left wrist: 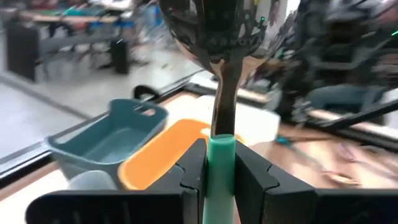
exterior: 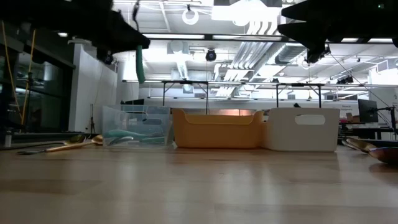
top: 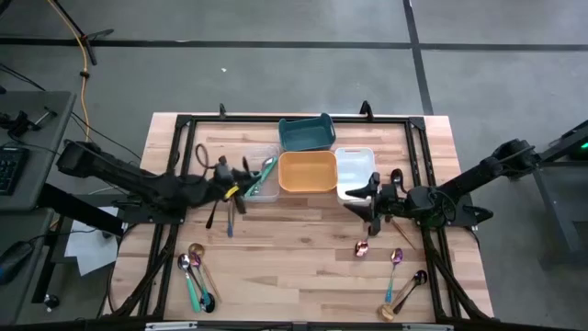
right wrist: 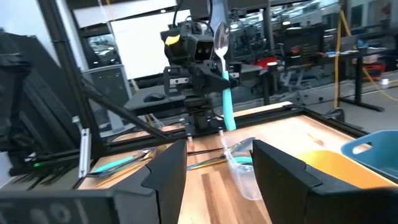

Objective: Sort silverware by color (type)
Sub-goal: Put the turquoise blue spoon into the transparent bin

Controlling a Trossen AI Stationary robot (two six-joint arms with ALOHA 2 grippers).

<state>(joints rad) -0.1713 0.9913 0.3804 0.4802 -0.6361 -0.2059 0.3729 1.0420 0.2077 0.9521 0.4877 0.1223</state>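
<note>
A teal-handled spoon [left wrist: 220,93] is held upright in the left gripper [left wrist: 220,171], bowl uppermost, its teal handle clamped between the two dark fingers [left wrist: 194,167], which are closed to a narrow gap on it. In the high view this spoon is seen near the clear tray [top: 260,173], at its near left corner, well above the counter [top: 303,239]. Other teal-handled pieces already lie in that clear tray, so it is judged to be the destination.

For the step to be done well, the spoon should be carried fully over the clear tray's opening before release, lowered until its hanging handle end is below the rim, and only then let go, so that it is not bounced onto the counter or into the orange tray [top: 307,172] beside it. Because the grasp is on the handle with the heavy bowl above, a slow tilt is advised.

The right gripper [right wrist: 211,163] is held partly open and empty, hovering in front of the white tray [top: 355,171], with a pink-purple spoon [top: 362,247] lying near it on the counter.
</note>
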